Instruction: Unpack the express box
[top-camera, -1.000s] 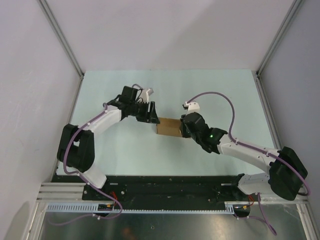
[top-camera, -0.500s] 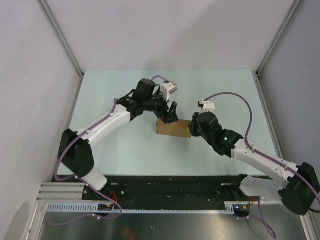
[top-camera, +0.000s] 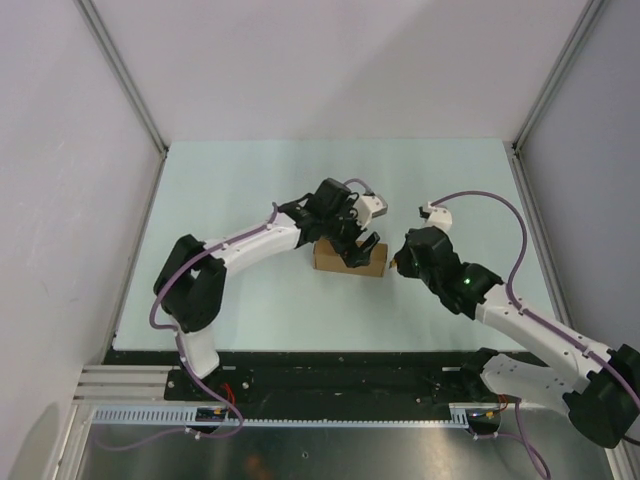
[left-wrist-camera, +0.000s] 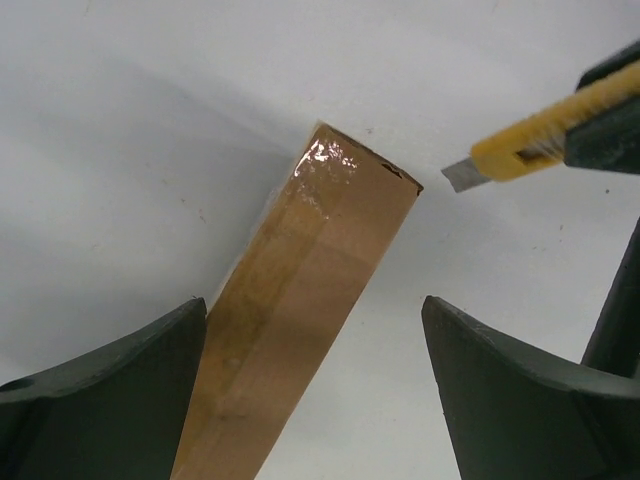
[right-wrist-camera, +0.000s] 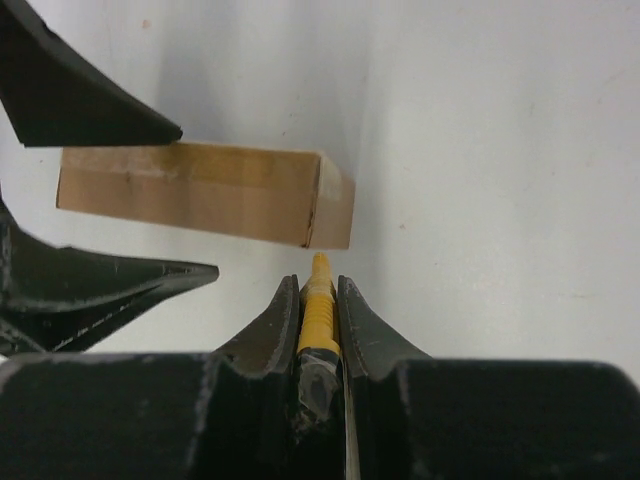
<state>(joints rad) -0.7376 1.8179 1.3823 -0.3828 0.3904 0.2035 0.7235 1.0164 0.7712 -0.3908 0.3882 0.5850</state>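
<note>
The express box (top-camera: 350, 258), a small brown cardboard box with clear tape along its top, lies closed on the table; it also shows in the left wrist view (left-wrist-camera: 300, 300) and the right wrist view (right-wrist-camera: 190, 190). My left gripper (top-camera: 354, 247) hangs over the box, open, its left finger (left-wrist-camera: 120, 390) against the box's long side (left-wrist-camera: 314, 305). My right gripper (top-camera: 398, 263) is just right of the box, shut (right-wrist-camera: 318, 283) on a yellow utility knife (right-wrist-camera: 317, 305). The knife's blade (left-wrist-camera: 462, 177) points at the box's right end, a short gap away.
The pale green table (top-camera: 250, 180) is walled by white panels with metal posts (top-camera: 120, 70) at the back corners. The black base rail (top-camera: 330, 370) runs along the near edge.
My left arm has swung right and forward and now sits over the box. My right gripper has backed off to the right with the knife. The box has not moved.
</note>
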